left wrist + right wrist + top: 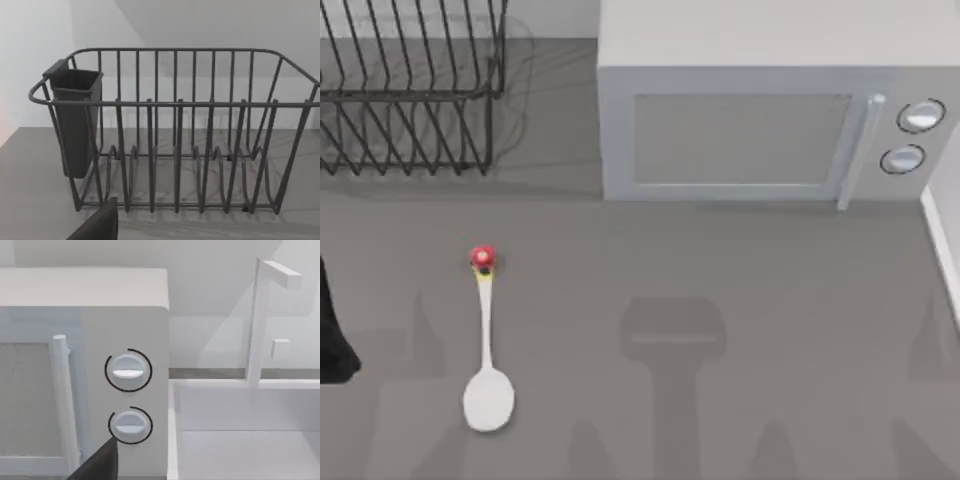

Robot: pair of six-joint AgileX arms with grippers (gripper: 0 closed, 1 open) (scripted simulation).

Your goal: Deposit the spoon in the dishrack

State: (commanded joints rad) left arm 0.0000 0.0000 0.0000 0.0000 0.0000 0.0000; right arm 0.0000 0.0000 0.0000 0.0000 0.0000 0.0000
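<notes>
The spoon [487, 345] is lying flat on the grey table [740, 270], in the left half of the top view, with its white oval bowl pointing toward the near edge and its thin handle running straight back to the small red-and-yellow knob. Nothing is touching it. Well behind it, at the far left corner, the dishrack [410, 90] is standing upright on the table, its black wire bars rising around a row of slanted dividers; from the left wrist view the dishrack [175, 130] is facing the camera squarely, and a dark cutlery cup [75, 120] is hanging on one end of its rim. To the right of the rack, the grey microwave [760, 110] is sitting with its door closed and two round dials [910, 135] near its right side; the right wrist view is looking at those dials and at a white sink basin [245, 430] beside the microwave. A dark part of the left arm is showing at the table's left edge, level with the spoon; whether either pincer is open or closed, I cannot tell.
</notes>
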